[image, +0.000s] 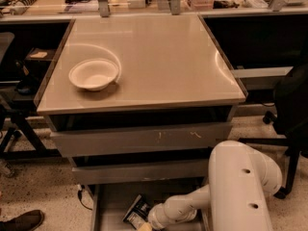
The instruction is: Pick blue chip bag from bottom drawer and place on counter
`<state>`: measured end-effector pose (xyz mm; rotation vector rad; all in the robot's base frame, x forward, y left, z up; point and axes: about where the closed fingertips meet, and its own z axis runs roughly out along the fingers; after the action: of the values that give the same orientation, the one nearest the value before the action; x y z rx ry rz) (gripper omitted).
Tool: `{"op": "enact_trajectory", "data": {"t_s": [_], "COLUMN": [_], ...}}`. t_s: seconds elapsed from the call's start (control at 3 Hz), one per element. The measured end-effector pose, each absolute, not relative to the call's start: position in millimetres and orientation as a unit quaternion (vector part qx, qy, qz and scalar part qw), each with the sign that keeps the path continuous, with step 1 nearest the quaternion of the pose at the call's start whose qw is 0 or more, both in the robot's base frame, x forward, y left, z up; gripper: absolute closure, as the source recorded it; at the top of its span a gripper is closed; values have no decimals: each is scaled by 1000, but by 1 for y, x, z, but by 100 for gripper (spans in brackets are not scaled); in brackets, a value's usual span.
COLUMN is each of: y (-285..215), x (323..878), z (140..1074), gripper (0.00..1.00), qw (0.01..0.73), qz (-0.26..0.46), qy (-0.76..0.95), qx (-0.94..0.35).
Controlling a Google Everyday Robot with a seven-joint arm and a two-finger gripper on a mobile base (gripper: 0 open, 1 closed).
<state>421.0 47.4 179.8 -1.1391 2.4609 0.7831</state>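
Your gripper (144, 224) is down inside the open bottom drawer (111, 205), toward its front, at the near end of the bag (136, 209). It is right at the bag, but you cannot tell whether it is spread, pressed together or pinching the foil, because the wrist covers that spot.

The bag lies on the drawer floor about midway between the side walls. It is dark, with a pale label panel facing up, and sits askew to the walls.

The arm (240, 186) reaches in from the drawer's right side. Its thick white link stands in front of the cabinet's front right corner.

Above the bottom drawer, the scratched drawer front (144, 139) sits under the counter's front edge. The counter (163, 52) carries a white bowl (94, 74) near its left edge, closer to the front left corner. A cluttered desk (48, 1) runs behind the counter's back edge.

A shoe (21, 220) shows on the floor at your lower left.
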Motion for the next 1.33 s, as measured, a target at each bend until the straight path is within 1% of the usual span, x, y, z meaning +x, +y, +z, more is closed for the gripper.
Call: {"op": "enact_trajectory", "data": {"t_s": [0.67, 1.33], "y": [38, 36], "x": [422, 409], "z": [151, 125], "gripper": [0, 0], "qw": [141, 118], "qz": [268, 269], "qy": [870, 884], "qx": [-389, -364]}}
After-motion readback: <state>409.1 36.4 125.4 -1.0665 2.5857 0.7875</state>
